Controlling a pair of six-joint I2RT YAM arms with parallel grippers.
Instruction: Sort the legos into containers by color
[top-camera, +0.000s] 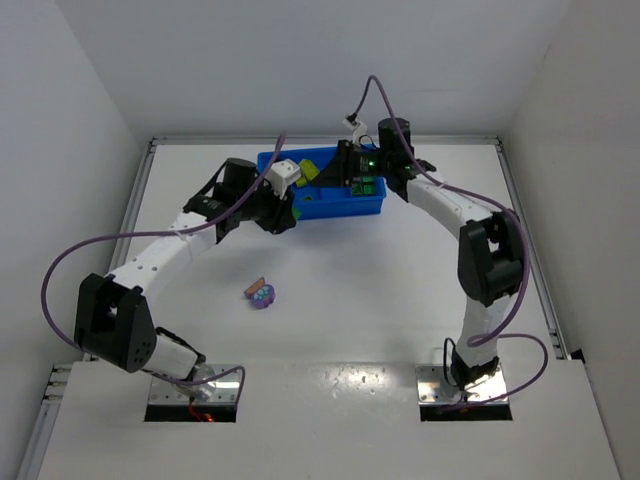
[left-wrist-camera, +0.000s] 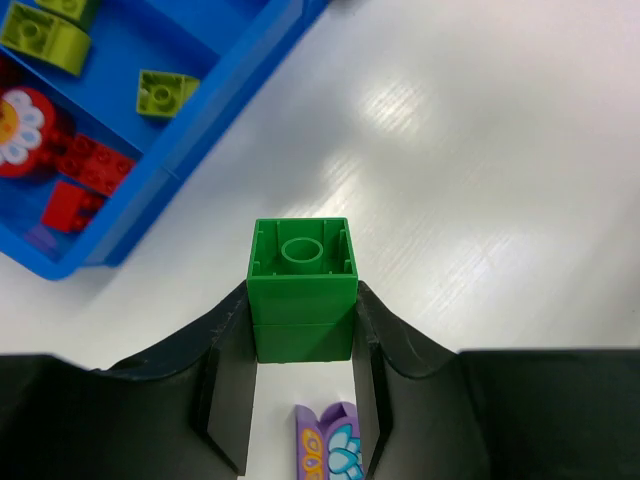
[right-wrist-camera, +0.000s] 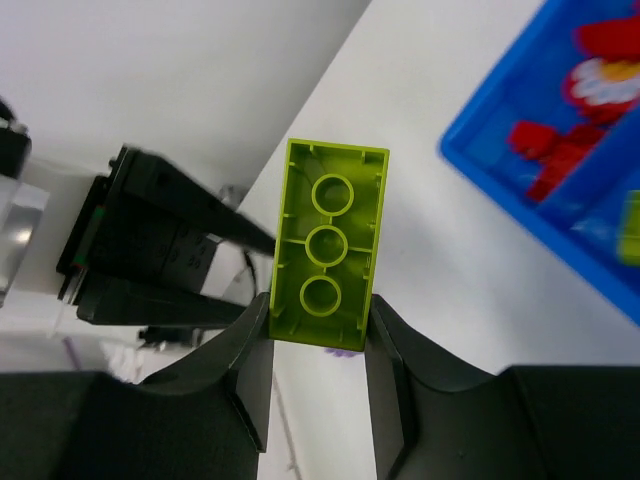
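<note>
Carry step: left pincer (left-wrist-camera: 302, 325) clamps green brick (left-wrist-camera: 302, 265), right pincer (right-wrist-camera: 320, 325) clamps lime brick (right-wrist-camera: 328, 240), both by blue tray (top-camera: 335, 211) at counter's (top-camera: 400, 300) far edge. Next: release each in the tray beside its own colour. Purple cluster (top-camera: 263, 294) waits toward near edge.

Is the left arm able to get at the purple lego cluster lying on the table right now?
Probably not yet. The left end effector is shut on a green brick, so it has no free grip. Otherwise the way looks free: the purple cluster lies by itself on the table, near that arm.
</note>
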